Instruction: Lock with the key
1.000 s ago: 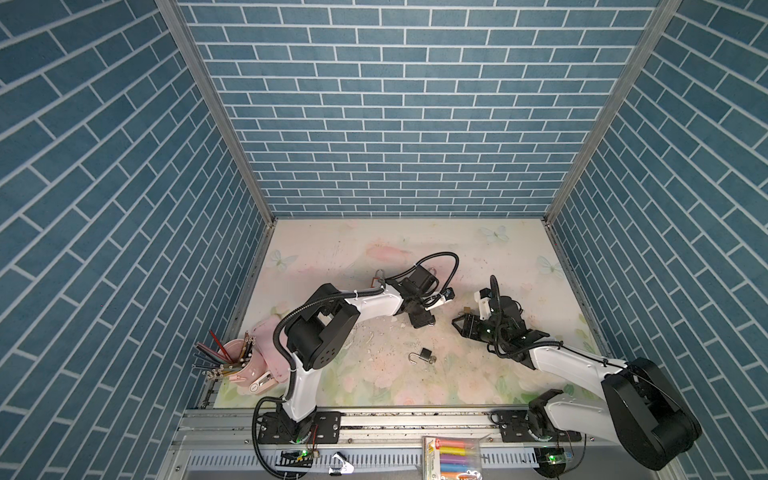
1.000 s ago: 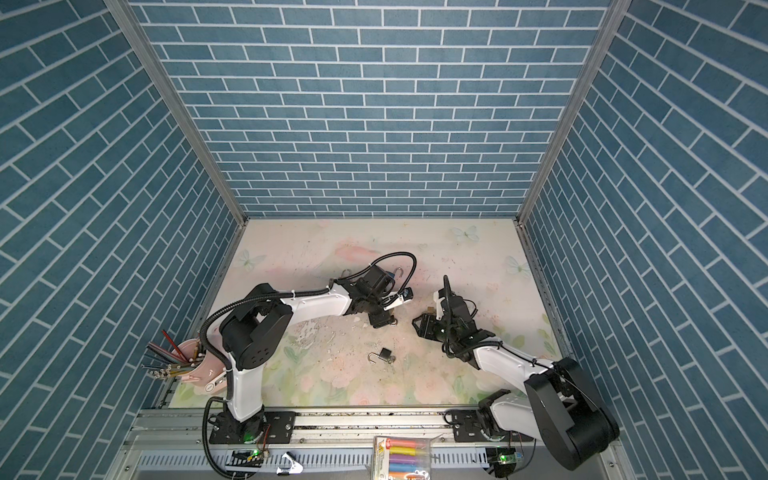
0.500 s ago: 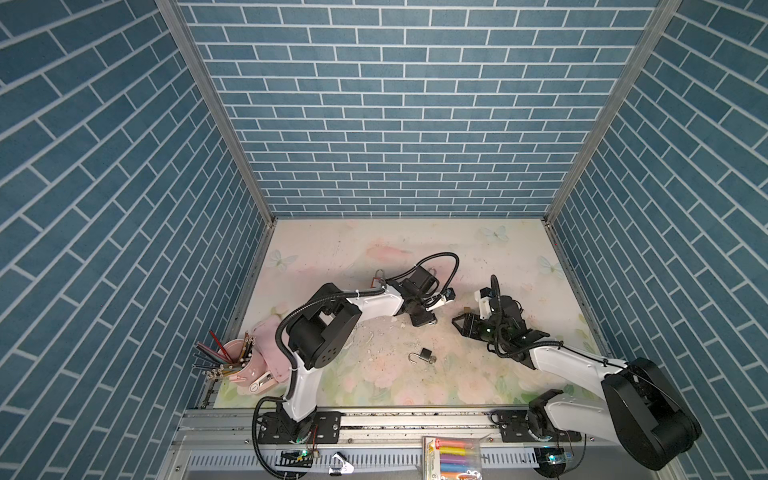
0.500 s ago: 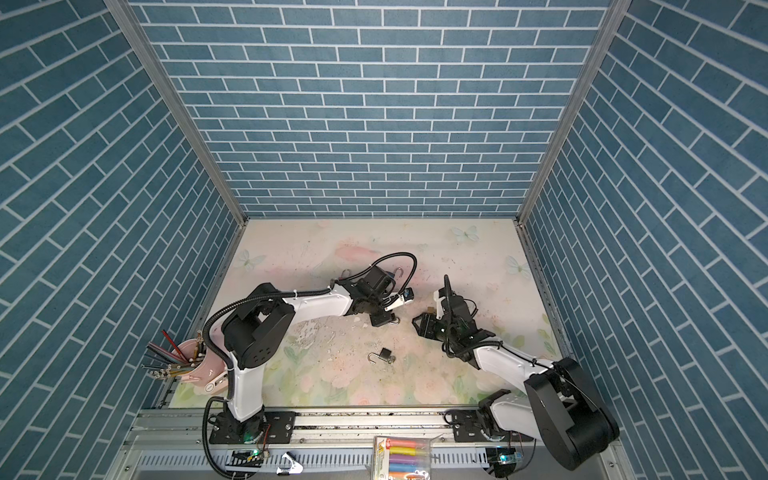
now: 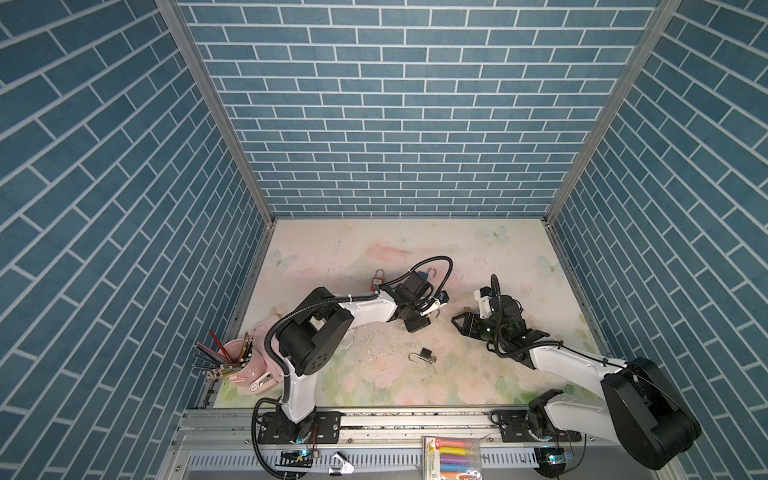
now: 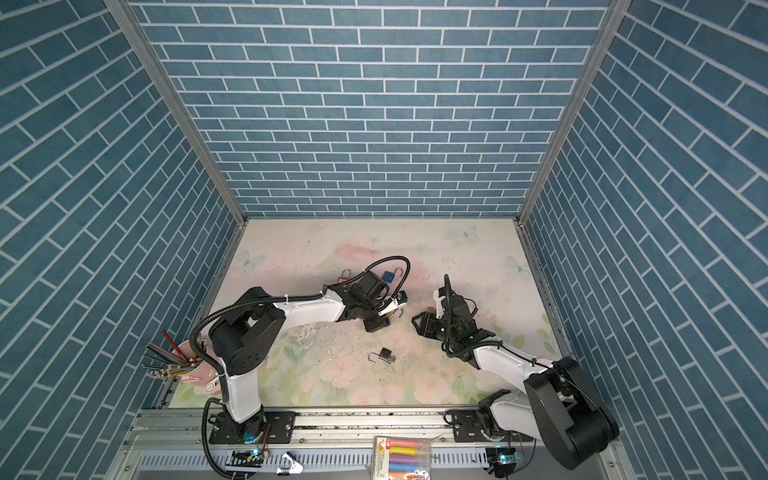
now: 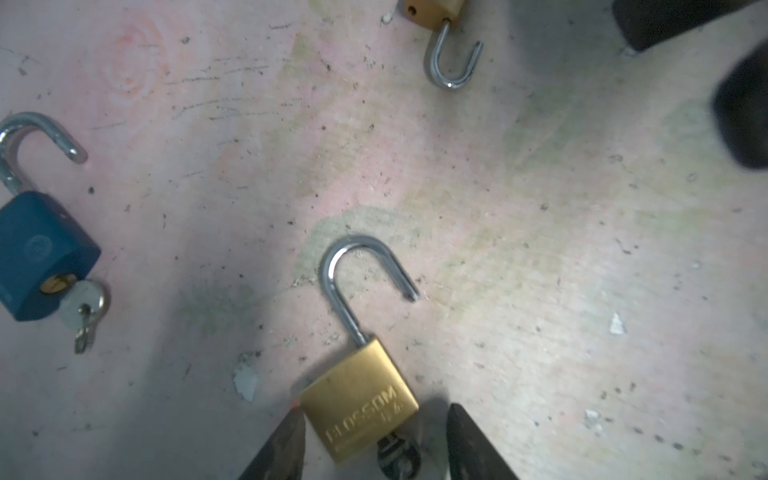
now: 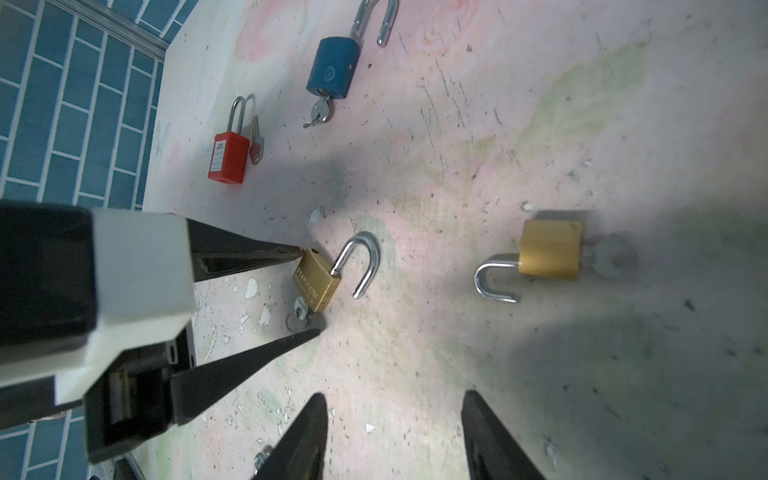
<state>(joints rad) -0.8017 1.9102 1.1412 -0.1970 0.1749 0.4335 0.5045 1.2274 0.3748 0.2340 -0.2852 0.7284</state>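
On the mat (image 7: 540, 249), mid-table, we see the left gripper (image 7: 376, 436) part-open astride the brass padlock (image 7: 359, 401), not clamping, and the right gripper (image 8: 399, 436) half-open and empty; an off-centre squeeze could spin the lock and jar its inserted key (image 7: 397, 455).

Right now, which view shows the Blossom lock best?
Left wrist: the Blossom lock is close up, its shackle open and its lettering legible. Right wrist shows it smaller, with its key, between the fingers of the left hand. In both top views it is tiny and partly hidden by that hand.
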